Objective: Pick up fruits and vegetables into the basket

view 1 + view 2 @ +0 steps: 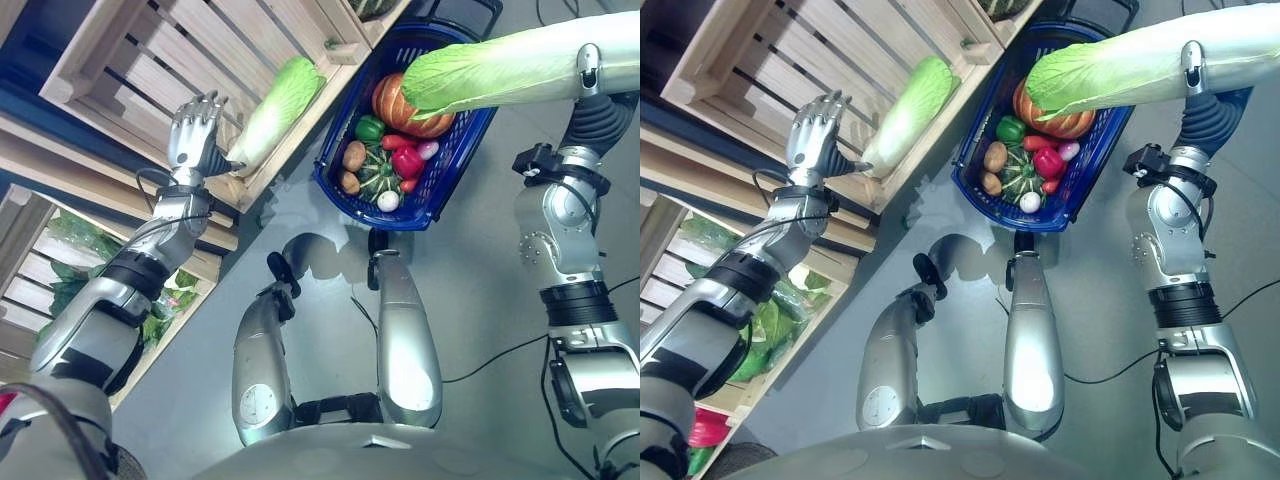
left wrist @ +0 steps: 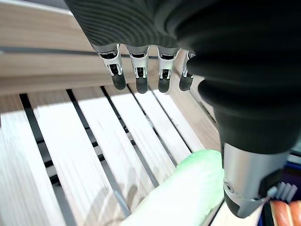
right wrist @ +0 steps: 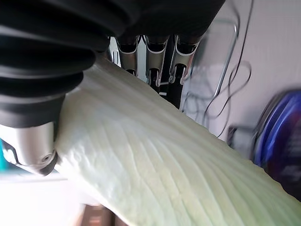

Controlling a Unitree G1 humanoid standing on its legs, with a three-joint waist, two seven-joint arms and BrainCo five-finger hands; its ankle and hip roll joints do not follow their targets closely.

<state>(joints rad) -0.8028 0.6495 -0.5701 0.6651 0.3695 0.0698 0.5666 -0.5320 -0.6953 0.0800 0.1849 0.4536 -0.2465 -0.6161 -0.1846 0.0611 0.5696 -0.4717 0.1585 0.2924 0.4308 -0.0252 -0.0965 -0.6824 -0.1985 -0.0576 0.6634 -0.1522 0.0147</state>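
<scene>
My right hand (image 1: 589, 68) is shut on a long napa cabbage (image 1: 480, 65) and holds it level over the blue basket (image 1: 330, 172). Its fingers (image 3: 155, 66) and thumb (image 3: 28, 146) wrap round the pale ribbed cabbage (image 3: 164, 155). The basket holds a pumpkin (image 1: 400, 108), a green pepper (image 1: 369, 127), a red pepper (image 1: 407, 160), a potato (image 1: 353, 155) and other small produce. A second napa cabbage (image 1: 275, 110) lies in the wooden crate (image 1: 120, 60). My left hand (image 1: 195, 130) is open beside its stem end, fingers (image 2: 141, 77) straight above the slats, and nothing is in it.
A lower crate (image 1: 25, 250) on the left holds leafy greens (image 1: 70, 285). The crate's front board (image 1: 290, 150) runs between the lying cabbage and the basket. The basket stands on the grey floor (image 1: 470, 280).
</scene>
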